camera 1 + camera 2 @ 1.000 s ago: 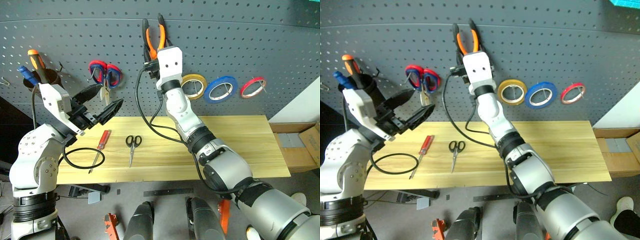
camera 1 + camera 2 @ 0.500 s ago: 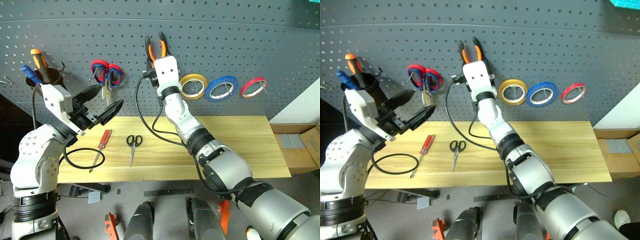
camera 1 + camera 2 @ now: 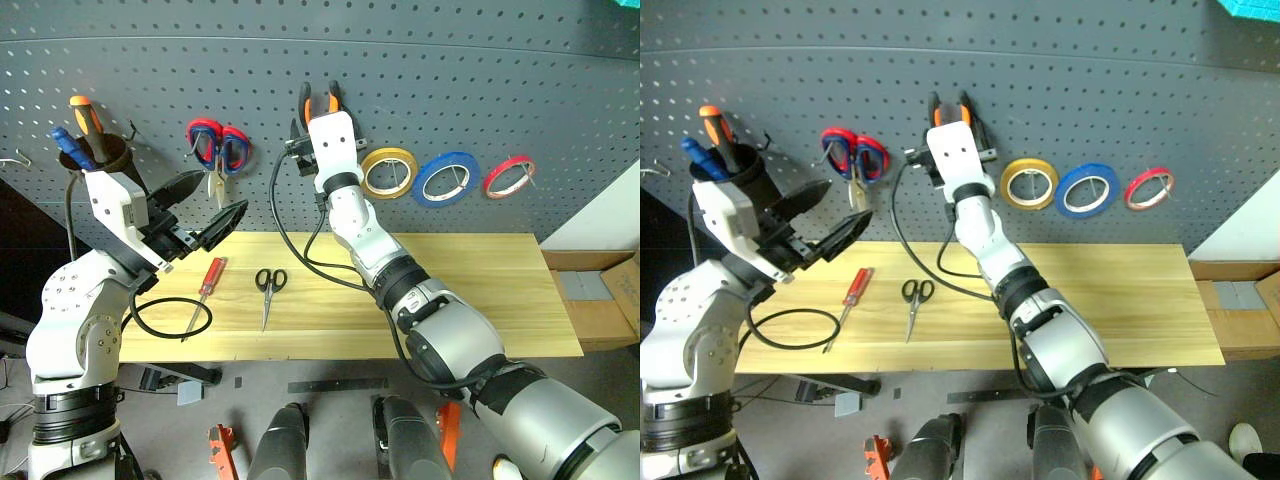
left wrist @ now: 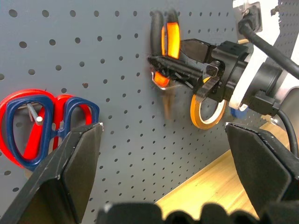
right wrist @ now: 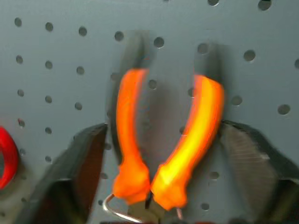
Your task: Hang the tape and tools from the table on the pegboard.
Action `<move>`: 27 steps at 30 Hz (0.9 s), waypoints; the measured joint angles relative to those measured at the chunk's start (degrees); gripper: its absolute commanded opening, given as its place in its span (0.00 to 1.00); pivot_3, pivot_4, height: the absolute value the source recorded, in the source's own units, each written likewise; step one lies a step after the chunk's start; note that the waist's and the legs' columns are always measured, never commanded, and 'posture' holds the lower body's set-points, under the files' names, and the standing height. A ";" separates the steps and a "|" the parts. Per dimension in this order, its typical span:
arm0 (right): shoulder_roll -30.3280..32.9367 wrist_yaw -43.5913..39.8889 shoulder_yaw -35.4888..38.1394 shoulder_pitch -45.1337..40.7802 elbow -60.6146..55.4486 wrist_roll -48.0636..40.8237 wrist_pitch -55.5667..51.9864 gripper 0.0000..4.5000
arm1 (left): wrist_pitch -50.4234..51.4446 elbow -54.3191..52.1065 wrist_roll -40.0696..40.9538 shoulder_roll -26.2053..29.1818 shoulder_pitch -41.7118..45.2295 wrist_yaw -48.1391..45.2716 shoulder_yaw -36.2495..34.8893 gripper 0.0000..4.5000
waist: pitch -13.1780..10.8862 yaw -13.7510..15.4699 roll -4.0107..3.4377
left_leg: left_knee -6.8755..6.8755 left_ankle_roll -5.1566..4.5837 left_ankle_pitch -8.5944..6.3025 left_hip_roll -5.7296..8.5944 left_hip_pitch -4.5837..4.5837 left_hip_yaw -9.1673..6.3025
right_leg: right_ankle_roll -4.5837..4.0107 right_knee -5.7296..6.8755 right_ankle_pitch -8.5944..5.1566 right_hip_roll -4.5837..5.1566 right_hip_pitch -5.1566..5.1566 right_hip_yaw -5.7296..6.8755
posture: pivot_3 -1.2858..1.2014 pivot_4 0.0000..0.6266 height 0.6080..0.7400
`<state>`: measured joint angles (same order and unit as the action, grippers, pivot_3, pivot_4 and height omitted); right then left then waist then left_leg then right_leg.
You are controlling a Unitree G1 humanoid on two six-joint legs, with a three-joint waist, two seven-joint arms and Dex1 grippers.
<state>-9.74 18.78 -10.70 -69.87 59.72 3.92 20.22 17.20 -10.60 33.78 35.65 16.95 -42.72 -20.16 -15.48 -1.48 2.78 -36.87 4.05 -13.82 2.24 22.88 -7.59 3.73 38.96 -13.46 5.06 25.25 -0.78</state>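
The orange-and-black pliers hang against the pegboard, handles up, with a metal hook at their joint. My right gripper is open, one finger on each side of the handles and clear of them. On the table lie the red-handled screwdriver and the small black scissors. My left gripper hovers open and empty above the table's left end. The blue tape hangs on the pegboard.
A yellow roll and a red roll hang on either side of the blue tape. Red-and-blue scissors and a cup of screwdrivers are on the board's left. Cardboard boxes stand at the right.
My right gripper has opened off the pliers' handles and sunk a little along the board. The pliers now sit lower on the board. The left arm has kept still.
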 measured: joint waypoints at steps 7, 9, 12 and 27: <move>0.04 0.22 -0.04 0.41 -3.62 -0.74 -2.52 1.00 | -0.14 0.96 -0.39 -0.52 0.01 0.69 0.72 1.00 | -0.01 -0.08 -0.02 | 0.01 0.07 0.08 -0.05 0.00 -0.02 | -0.04 0.01 0.05 -0.07 0.02 -0.01 | 0.56 0.34 1.00; 0.13 0.21 -0.04 1.36 -8.18 -0.91 -3.51 1.00 | -0.16 1.39 -0.73 -1.11 0.02 1.04 1.22 1.00 | -0.01 -0.15 -0.02 | 0.02 0.07 0.08 -0.05 0.02 -0.02 | -0.04 0.00 0.05 -0.07 0.03 -0.01 | 0.55 0.35 1.00; 0.47 0.11 -0.18 4.69 -18.46 -1.21 -5.96 1.00 | -0.18 1.50 -1.22 -1.71 0.02 1.95 1.91 1.00 | -0.01 -0.16 -0.02 | 0.04 0.07 0.07 -0.06 0.03 -0.02 | -0.03 -0.05 0.04 -0.07 0.05 -0.02 | 0.55 0.36 1.00; 13.56 -25.87 -4.69 35.44 -80.47 -25.00 -48.84 1.00 | 12.08 -3.14 -8.05 -2.82 -10.18 14.24 9.11 1.00 | -0.11 -0.35 -0.12 | 0.20 -0.03 -0.01 -0.08 0.06 -0.05 | -0.01 -0.37 0.02 -0.06 -0.05 0.01 | 0.52 0.42 1.00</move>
<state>3.82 -7.10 -15.39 -34.43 -20.74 -21.08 -28.62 29.28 -13.74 25.73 32.83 6.78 -28.49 -11.05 -15.58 -1.84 2.66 -36.67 4.02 -13.83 2.16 22.94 -7.63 3.72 38.59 -13.44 5.00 25.20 -0.77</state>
